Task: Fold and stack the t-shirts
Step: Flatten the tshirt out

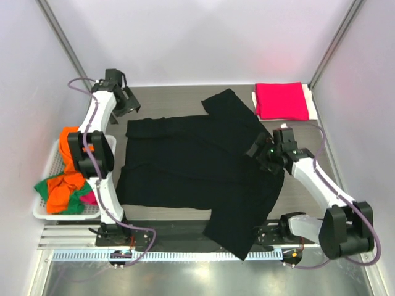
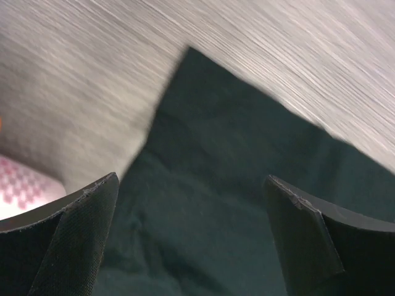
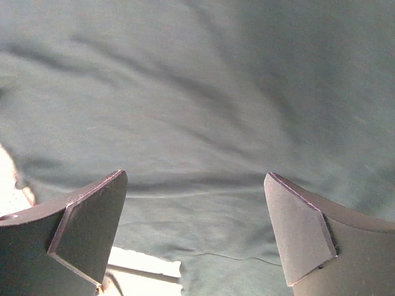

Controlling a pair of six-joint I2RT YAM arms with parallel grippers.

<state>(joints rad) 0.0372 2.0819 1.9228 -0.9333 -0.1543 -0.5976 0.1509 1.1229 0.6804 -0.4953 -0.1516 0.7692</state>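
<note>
A black t-shirt (image 1: 197,160) lies spread across the table, one sleeve toward the back, the other hanging over the front edge. A folded crimson-pink t-shirt (image 1: 282,100) lies at the back right. My left gripper (image 1: 131,106) is open above the black shirt's back left corner (image 2: 203,203). My right gripper (image 1: 259,151) is open over the shirt's right side (image 3: 197,123), empty. Orange, green and pink shirts (image 1: 65,185) lie crumpled in the basket.
A white mesh basket (image 1: 43,213) stands at the left table edge beside the left arm. A white sheet (image 1: 311,102) lies under the crimson-pink shirt. Grey walls close in the back and sides.
</note>
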